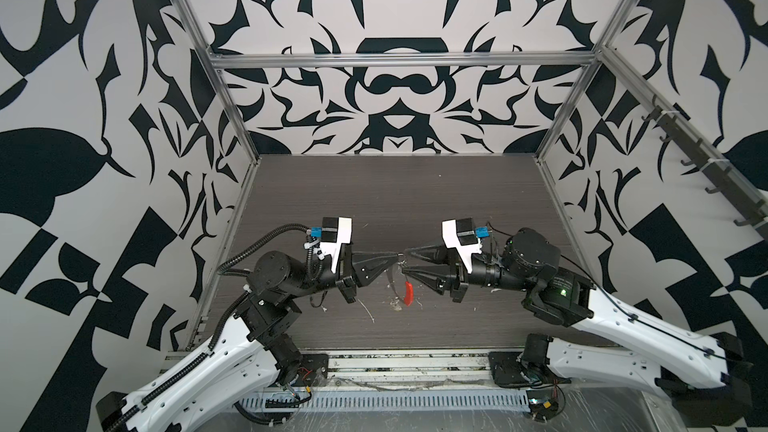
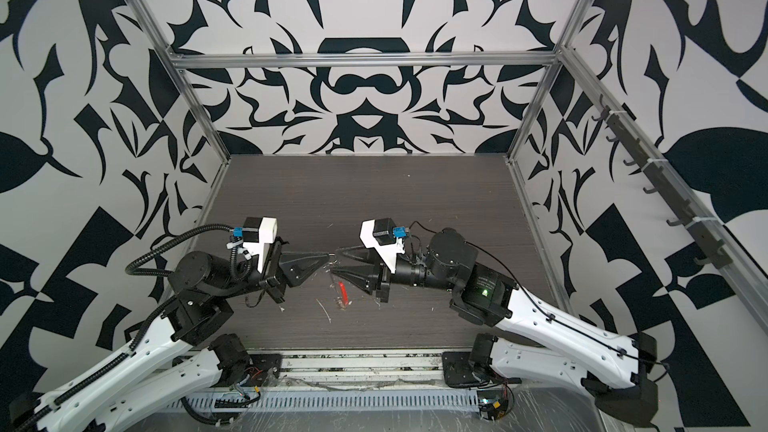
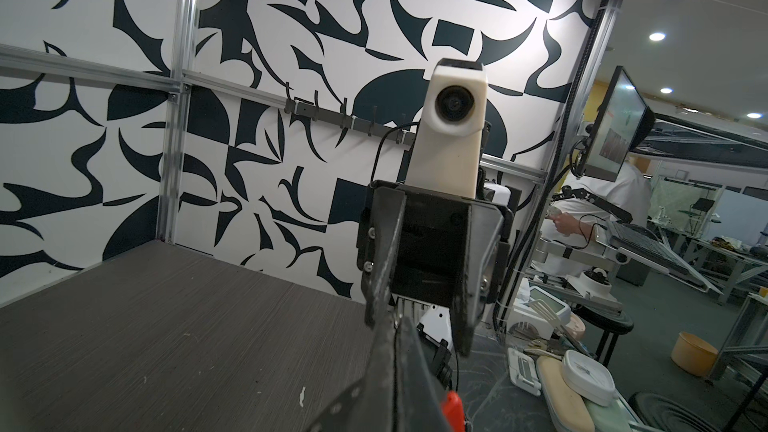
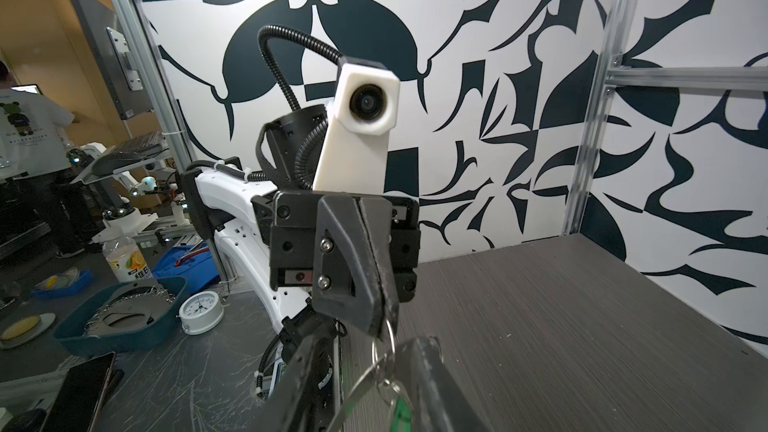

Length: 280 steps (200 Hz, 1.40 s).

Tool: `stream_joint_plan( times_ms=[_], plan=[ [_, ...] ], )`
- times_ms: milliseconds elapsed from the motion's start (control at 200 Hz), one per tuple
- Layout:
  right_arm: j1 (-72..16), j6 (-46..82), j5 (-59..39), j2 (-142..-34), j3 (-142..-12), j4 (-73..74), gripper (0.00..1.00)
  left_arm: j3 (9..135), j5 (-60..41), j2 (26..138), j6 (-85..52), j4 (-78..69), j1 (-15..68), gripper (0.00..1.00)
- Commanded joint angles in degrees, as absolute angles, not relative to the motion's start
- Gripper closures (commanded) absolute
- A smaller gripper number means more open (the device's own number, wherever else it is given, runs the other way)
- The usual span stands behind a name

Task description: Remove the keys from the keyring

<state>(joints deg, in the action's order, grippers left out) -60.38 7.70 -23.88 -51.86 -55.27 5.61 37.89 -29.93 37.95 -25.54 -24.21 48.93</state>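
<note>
The keyring (image 1: 409,293) hung upright from its top arc, its loop partly open in the top left view. Its red sleeve was lowest, high over the table (image 1: 374,201) midway between the side edges and nearer the front edge. The left gripper (image 1: 397,258) was clenched on that top arc. Both arms reached inward from the front corners, wrists level and fingers pointing at each other, tips nearly meeting. The right gripper (image 1: 405,261) had its jaws apart around the hoop wire and the green-tagged key (image 4: 401,407), with no visible pinch.
</note>
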Motion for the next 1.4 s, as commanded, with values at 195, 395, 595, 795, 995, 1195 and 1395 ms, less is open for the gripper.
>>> stream_joint_plan(
  times_ms=[195,395,595,795,995,1195,1395],
  plan=[
    [-58.63,10.36,-26.46,-51.69,-56.52,8.53,0.80,37.73,-30.75,37.46,-25.49,-25.49,49.04,1.00],
    [-58.28,11.57,-27.57,-52.03,-55.94,9.21,0.83,37.79,-30.43,37.71,-25.49,-25.58,49.04,1.00],
    [-58.09,12.88,-28.86,-52.56,-55.31,10.24,0.81,37.68,-29.54,37.45,-25.41,-25.49,49.00,1.00],
    [-57.85,13.75,-29.09,-52.69,-54.52,10.46,0.82,37.68,-29.13,37.22,-25.22,-25.14,49.04,1.00],
    [-57.57,14.35,-29.24,-52.69,-53.75,11.15,0.87,37.53,-28.87,37.14,-25.14,-24.96,49.04,1.00],
    [-57.41,15.20,-29.87,-53.16,-53.44,11.78,0.97,37.54,-28.85,37.10,-25.14,-24.96,49.04,1.00],
    [-56.98,15.67,-29.13,-52.66,-53.26,11.06,1.00,38.21,-28.75,37.27,-25.40,-23.18,49.04,1.00]
  ],
)
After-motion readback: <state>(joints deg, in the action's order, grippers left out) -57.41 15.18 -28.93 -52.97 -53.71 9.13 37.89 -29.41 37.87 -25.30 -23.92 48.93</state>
